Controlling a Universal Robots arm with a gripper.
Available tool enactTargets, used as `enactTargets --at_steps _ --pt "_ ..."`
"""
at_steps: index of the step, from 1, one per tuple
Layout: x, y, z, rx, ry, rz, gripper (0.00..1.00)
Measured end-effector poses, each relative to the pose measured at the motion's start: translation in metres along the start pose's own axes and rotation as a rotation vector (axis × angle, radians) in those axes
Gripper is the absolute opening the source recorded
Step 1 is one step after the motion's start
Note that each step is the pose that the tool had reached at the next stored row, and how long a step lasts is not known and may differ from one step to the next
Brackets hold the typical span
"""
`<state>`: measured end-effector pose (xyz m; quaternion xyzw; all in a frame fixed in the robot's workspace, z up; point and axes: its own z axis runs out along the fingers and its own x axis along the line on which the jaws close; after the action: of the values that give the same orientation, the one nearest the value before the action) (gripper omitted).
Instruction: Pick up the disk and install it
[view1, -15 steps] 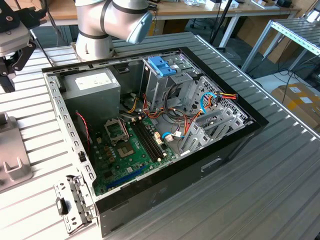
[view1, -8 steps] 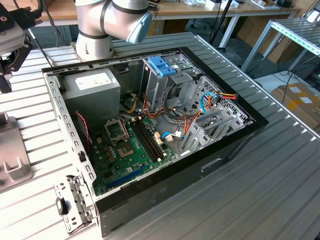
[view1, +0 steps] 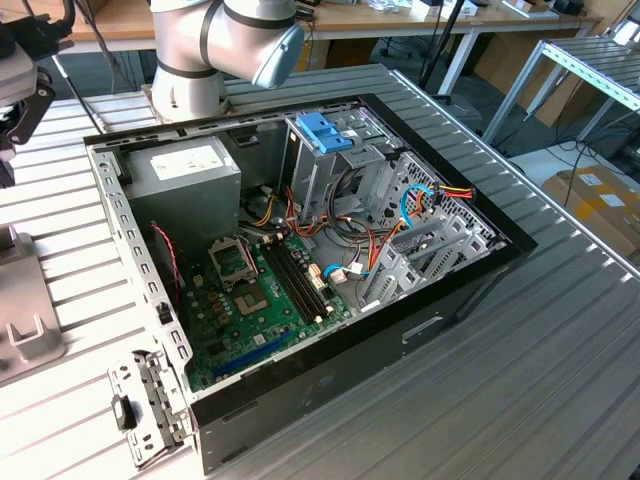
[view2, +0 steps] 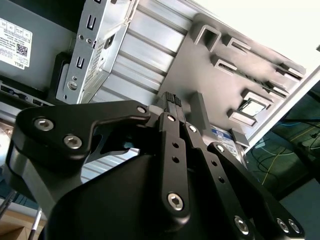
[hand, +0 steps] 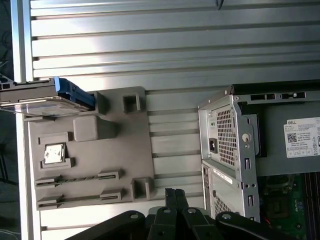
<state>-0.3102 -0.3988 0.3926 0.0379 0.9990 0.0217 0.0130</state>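
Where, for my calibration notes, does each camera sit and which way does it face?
Exterior view: raised beside the bench, looking down into the open computer case; the arm's base joints show.
First wrist view: on the wrist, looking past the claw at the grey fixture plate, the disk and the case's rear corner.
Second wrist view: on the wrist, close behind the claw, facing the same plate.
Shared: all three show the power supply.
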Motion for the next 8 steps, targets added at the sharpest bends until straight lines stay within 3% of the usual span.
enactTargets --at_steps 8 --pt "0.0088 -0.0007 -0.0002 0.0 0.0 0.0 0.11"
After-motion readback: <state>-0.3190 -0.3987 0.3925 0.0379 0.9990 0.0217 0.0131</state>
